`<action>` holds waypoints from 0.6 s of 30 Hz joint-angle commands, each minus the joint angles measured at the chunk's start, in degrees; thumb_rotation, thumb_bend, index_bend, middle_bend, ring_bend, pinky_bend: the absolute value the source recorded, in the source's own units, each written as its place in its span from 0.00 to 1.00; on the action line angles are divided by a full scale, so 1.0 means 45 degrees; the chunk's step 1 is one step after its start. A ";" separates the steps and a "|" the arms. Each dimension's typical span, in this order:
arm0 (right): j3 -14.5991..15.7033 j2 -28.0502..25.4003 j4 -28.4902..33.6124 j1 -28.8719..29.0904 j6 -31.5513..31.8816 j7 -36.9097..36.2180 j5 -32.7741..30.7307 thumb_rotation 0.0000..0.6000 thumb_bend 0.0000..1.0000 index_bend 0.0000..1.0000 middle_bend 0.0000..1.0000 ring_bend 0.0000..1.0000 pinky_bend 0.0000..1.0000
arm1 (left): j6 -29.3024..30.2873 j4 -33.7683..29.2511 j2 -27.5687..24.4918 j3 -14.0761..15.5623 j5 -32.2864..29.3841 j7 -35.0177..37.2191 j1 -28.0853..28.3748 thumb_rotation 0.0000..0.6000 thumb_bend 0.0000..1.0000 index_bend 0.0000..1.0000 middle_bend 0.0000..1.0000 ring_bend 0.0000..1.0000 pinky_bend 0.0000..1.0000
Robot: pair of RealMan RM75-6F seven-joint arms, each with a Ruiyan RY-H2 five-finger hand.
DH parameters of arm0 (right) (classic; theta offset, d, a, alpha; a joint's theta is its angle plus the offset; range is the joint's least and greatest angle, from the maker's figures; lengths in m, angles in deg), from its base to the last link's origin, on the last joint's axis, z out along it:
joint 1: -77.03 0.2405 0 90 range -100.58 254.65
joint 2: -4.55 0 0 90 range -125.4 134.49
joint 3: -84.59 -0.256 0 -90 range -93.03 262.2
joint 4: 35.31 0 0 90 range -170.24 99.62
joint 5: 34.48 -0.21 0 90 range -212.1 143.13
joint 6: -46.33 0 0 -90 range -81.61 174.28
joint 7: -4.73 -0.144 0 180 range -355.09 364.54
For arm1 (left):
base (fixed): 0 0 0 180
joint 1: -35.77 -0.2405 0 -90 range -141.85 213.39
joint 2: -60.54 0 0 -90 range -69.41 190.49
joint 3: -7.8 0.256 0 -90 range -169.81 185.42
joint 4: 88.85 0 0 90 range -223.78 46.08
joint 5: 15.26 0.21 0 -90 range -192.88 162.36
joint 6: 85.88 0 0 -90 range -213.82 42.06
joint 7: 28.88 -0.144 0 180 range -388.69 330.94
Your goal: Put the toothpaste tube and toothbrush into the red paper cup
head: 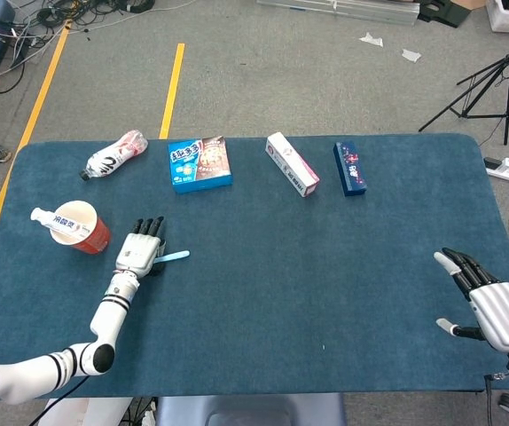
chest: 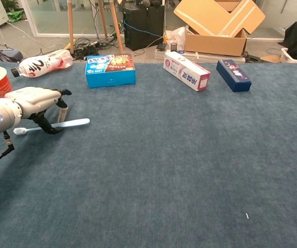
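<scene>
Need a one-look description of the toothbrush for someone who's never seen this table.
On the blue cloth table, go to the robot's left side, where the red paper cup holds a white toothpaste tube. Beside it, under the left hand, lies the pale blue plastic toothbrush. It is the only thin stick-shaped item; everything else is boxes, a bottle, or the cup and its tube.

cups: 1 (head: 83,229) | tubes: 1 (head: 52,217) | toothbrushes: 1 (chest: 60,124) | bottles: 1 (head: 114,155) | boxes: 3 (head: 199,163) (head: 292,164) (head: 349,168)
</scene>
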 commanded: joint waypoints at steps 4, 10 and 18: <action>-0.0008 -0.0011 0.0050 0.0019 0.0007 0.0034 0.0037 1.00 0.00 0.09 0.10 0.11 0.43 | 0.0369 -0.0634 -0.0290 -0.0078 0.0255 -0.0097 -0.0090 1.00 0.35 0.56 0.00 0.00 0.00; -0.0011 -0.0019 0.0135 0.0058 -0.0002 0.0110 0.0104 1.00 0.00 0.09 0.10 0.11 0.43 | 0.0882 -0.1670 -0.0742 -0.0252 0.0541 -0.0332 -0.0095 1.00 0.35 0.56 0.00 0.00 0.00; -0.0024 -0.0119 0.0331 0.0081 0.0062 0.0249 0.0206 1.00 0.00 0.09 0.10 0.11 0.43 | 0.1629 -0.2483 -0.1343 -0.1358 0.0159 -0.0544 0.0209 1.00 0.35 0.57 0.00 0.00 0.00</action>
